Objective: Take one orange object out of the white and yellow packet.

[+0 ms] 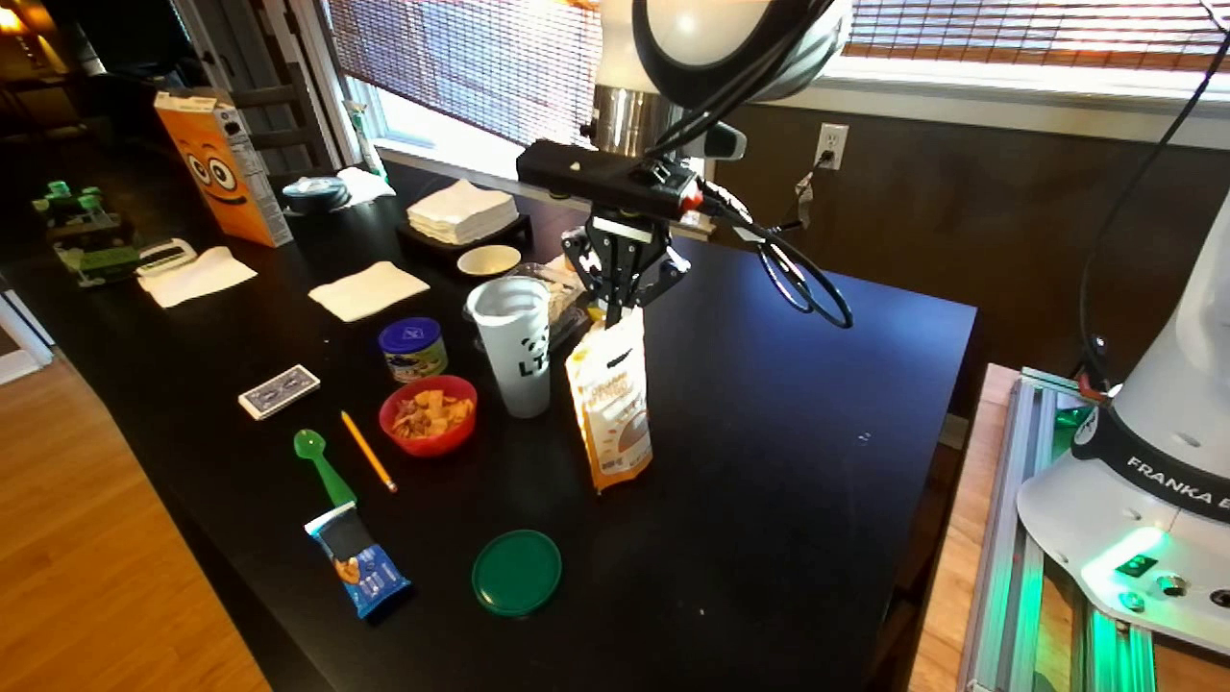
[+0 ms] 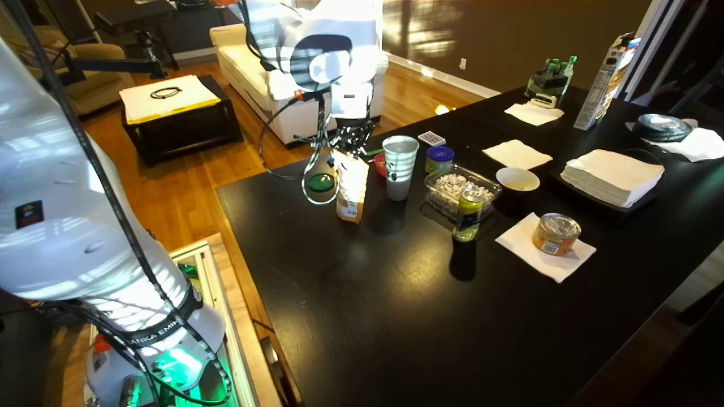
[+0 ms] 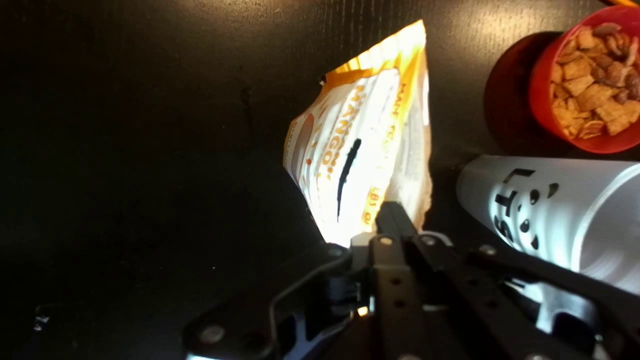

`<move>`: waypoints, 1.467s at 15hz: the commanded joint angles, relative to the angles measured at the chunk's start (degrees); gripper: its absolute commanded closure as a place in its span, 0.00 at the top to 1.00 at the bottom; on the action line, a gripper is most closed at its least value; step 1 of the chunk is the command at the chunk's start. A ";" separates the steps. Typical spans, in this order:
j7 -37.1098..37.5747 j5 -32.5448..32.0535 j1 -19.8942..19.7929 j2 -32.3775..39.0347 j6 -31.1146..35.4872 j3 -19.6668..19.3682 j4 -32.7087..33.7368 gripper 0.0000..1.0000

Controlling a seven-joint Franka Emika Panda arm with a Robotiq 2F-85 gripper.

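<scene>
Apparently, the black, two-fingered metal pincer point(image 3: 395, 215) stood closed, its tips together at the top rim of the white and yellow-orange stand-up pouch point(image 1: 615, 413) directly below; whether they pinched anything, or how deep they sat, I couldn't tell. The orange object was out of sight, presumably inside that pouch. Reaching in seemed the step in hand; next, the tips likely had to dip into its mouth, spread a little and nip one piece without toppling the pouch. Close beside the pincer stood a tall, frosted-white cup with black lettering point(image 1: 509, 356); beyond it, a round red bowl point(image 1: 428, 448). On the pincer's opposite side, smooth black tabletop point(image 1: 788, 413) ran toward its edge, seemingly the easier way out.
</scene>
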 commanded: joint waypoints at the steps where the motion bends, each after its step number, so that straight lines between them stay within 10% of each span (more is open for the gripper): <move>1: -2.91 2.85 0.35 0.02 0.00 -0.26 0.41 0.26; 13: -6.74 4.09 0.17 1.94 -1.32 -0.44 1.46 0.98; 22: -7.23 3.87 0.02 2.80 -1.48 -0.67 1.82 0.52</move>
